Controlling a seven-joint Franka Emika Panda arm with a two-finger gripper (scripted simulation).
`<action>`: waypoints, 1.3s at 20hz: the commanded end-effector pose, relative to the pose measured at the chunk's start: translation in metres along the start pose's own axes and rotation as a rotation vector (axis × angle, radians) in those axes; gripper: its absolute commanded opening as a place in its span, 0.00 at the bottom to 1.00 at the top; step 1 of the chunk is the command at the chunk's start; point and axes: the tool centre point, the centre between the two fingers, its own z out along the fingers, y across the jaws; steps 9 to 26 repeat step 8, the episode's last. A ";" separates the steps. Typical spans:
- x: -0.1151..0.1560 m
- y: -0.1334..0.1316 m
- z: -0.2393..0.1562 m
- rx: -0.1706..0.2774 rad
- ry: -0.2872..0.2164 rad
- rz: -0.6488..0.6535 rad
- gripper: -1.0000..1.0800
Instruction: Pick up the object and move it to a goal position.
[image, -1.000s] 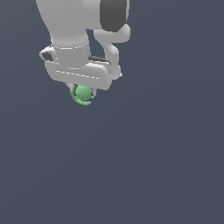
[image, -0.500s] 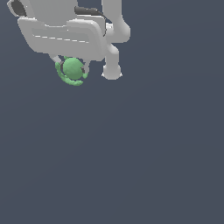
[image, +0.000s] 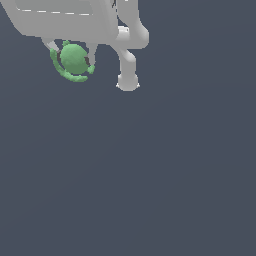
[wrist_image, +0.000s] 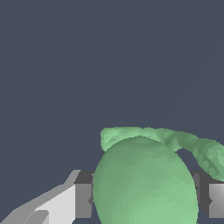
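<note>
While the gripper (image: 74, 56) clamps the object (image: 74, 59), both views show both pads (wrist_image: 83, 200).

The object (image: 74, 59) sits between the end effector (image: 71, 57) fingers, up in the exterior view's top left. Its ring curls under and around it. Arm link (image: 127, 70) hangs just to its right.

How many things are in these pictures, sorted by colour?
Green: 1, the ball with its thin ring, held between the gripper's fingers.
White-grey: 1, the robot arm.
Total: 2.
</note>
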 end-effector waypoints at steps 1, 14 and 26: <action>0.001 0.000 -0.006 0.000 -0.001 0.000 0.00; 0.003 0.001 -0.012 0.000 -0.001 0.000 0.00; 0.003 0.001 -0.012 0.000 -0.001 0.000 0.00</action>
